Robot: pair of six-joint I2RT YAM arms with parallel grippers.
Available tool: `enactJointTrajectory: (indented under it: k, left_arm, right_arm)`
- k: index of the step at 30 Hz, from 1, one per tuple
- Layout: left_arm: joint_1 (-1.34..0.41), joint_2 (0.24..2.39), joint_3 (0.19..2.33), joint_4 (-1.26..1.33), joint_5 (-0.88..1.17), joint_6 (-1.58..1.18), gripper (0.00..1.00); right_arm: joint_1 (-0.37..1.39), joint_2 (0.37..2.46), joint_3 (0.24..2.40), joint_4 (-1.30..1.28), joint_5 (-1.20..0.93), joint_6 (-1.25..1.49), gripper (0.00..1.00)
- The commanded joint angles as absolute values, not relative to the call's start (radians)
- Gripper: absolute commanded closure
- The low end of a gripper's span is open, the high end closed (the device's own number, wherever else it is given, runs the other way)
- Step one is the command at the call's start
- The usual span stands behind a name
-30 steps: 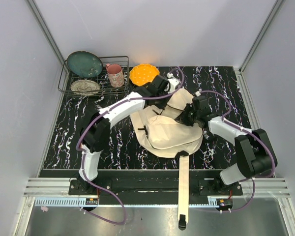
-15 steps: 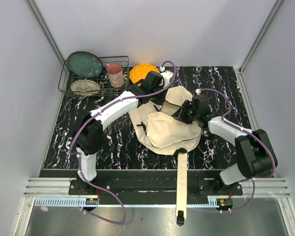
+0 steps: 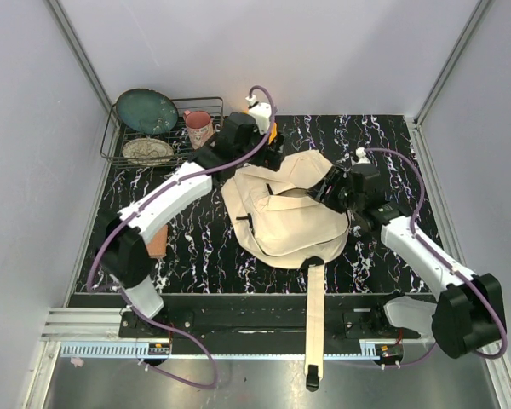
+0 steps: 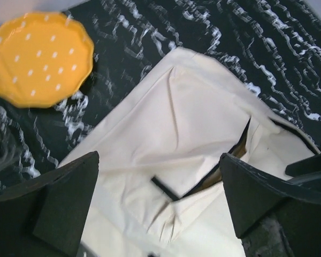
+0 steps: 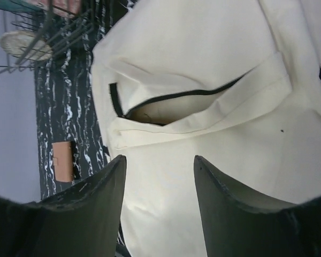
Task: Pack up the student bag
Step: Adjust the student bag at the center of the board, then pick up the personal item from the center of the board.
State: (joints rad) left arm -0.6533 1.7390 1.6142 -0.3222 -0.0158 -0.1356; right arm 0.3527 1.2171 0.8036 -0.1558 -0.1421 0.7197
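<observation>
One student bag (image 3: 281, 223) lies mid-table, its 12 o'clock edge in plain view between the wrists. Left gripper (image 4: 158, 206) gapes wide, holding nothing; right gripper (image 5: 158, 182) is parted too (also empty). One orange plate (image 4: 40, 59) at 11 o'clock, mostly masked from above.

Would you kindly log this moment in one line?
left gripper: jaws open, empty | right gripper: jaws open, empty | student bag: lying down, pocket unzipped

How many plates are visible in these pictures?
3. A teal plate leans in the rack; a pale plate lies in front of it; an orange plate sits on the table beside the bag. Others may be hidden.
</observation>
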Motion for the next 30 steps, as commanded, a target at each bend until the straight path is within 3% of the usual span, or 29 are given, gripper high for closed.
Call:
enactJointTrajectory:
  k: [1,5,12,21,30]
  left_arm:
    - [-0.571,1.551,1.465,-0.302,-0.126,-0.228,0.01]
    - [-0.433,1.350,1.185,-0.296,-0.175,-0.337,0.01]
    - [-0.128,1.079,0.875,-0.341,-0.085,-0.423,0.01]
    - [0.270,1.080,0.697,-0.342,0.121,-0.520,0.01]
    - [0.319,1.242,0.606,-0.244,0.116,-0.526,0.01]
  right_arm:
    - [0.356,1.169,0.853,-0.134,-0.294,0.657,0.39]
    - [0.421,1.265,0.916,-0.081,-0.485,0.646,0.37]
    - [0.633,1.563,1.095,-0.014,-0.475,0.692,0.33]
    - [0.778,1.919,1.431,-0.069,-0.520,0.686,0.29]
    - [0.828,2.112,1.632,-0.147,-0.587,0.699,0.28]
